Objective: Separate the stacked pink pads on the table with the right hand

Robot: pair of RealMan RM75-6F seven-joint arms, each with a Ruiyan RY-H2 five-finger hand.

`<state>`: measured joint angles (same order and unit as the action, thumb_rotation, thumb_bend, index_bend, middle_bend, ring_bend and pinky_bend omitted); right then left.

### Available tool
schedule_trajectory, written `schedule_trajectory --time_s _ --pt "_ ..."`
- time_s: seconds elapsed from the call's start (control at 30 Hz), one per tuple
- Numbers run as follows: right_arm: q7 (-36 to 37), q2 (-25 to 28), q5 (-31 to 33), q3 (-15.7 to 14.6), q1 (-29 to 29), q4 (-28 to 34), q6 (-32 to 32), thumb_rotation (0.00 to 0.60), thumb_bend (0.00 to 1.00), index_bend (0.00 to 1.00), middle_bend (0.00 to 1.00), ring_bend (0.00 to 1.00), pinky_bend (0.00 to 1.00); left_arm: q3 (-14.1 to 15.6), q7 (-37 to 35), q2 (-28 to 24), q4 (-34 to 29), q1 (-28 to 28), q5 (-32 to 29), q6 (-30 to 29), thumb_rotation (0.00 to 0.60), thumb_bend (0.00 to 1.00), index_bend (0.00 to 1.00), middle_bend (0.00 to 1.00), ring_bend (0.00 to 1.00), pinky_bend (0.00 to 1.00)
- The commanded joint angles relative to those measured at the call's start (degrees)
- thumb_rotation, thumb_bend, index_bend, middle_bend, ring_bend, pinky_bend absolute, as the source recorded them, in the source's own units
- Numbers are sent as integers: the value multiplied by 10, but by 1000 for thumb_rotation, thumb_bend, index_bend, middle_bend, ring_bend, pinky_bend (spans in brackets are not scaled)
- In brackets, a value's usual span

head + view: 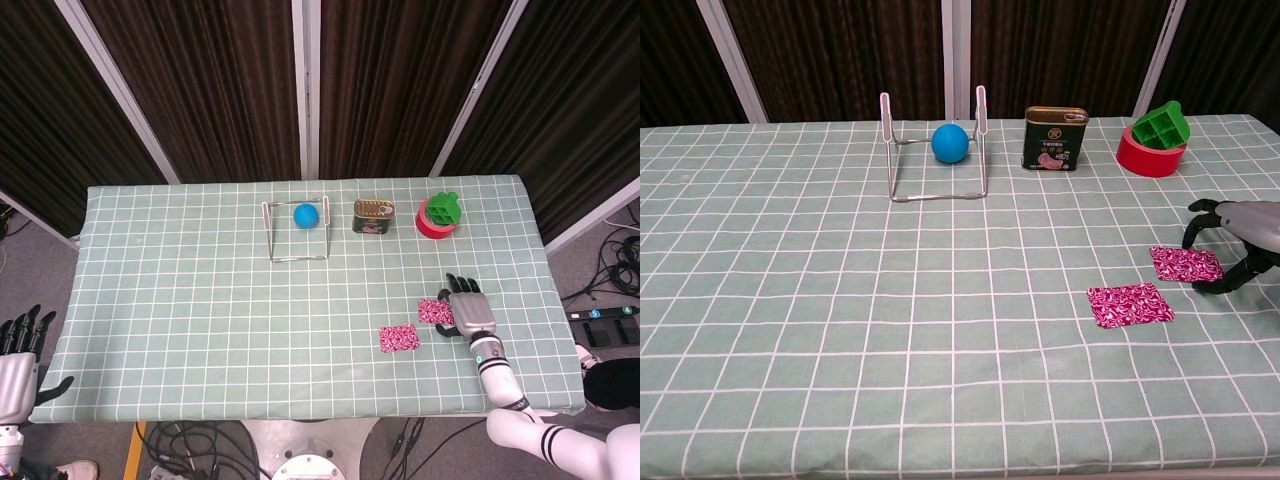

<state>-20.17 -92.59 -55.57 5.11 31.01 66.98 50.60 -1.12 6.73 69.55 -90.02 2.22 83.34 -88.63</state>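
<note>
Dark pleated curtains split by pale metal struts back a table (200, 330) draped in a green cloth with a white grid. Along the far side stand, from left to right, a thin wire rack (296, 232) with a blue ball (306, 214) inside its frame, a gold-topped food tin (373, 216) with a printed label, and a red tape roll (434, 226) carrying a green plastic block (443, 208) on top. All of these sit well apart from the working area at the near right, and nothing lies between them and the pads.

Two pink patterned pads lie flat on the cloth toward the right front of the table, not stacked. Each is a small rectangle with a mottled pink-and-white print. The nearer pad (1129, 304) sits closer to the table's front edge and to the left; the farther pad (1184, 263) lies just beside it, up and to the right, with a strip of cloth showing between them.

Reaching in from the near right corner, the right hand (470, 314) sits just to the right of the farther pad, palm down, its dark fingers (1198, 218) spread and curved downward, holding nothing. In the chest view the fingertips arch at the pad's right edge; whether they touch it cannot be told.

At the frame's lower left, off the table, the left hand (20, 365) hangs with fingers extended and apart, empty. Cables trail across the floor below the table's front edge.
</note>
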Motion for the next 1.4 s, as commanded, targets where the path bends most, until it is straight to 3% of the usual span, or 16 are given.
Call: schedule_trajectory --time_s 0.03,0.4,0.6,0.8,1.4 --pt "1 1 -2 1 -2 2 2 495 157 354 2 0 0 0 -1 1 1 0 1 0 600 72 137 51 62 80" --pt "7 17 -15 13 -3 26 13 512 156 368 4 0 0 0 -2 1 1 1 0 -1 600 72 137 51 63 80" --pt "27 56 -44 16 1 104 9 510 156 365 4 0 0 -1 1 0 0 0 0 -2 600 72 137 51 63 80" --pt "23 65 -58 0 15 159 -22 513 156 362 5 0 0 -1 1 0 -1 1 -1 -3 600 72 136 51 62 80" --pt "-21 42 -50 -27 25 156 -15 509 158 352 4 0 0 0 -9 3 9 5 -1 -5 600 72 136 51 63 80"
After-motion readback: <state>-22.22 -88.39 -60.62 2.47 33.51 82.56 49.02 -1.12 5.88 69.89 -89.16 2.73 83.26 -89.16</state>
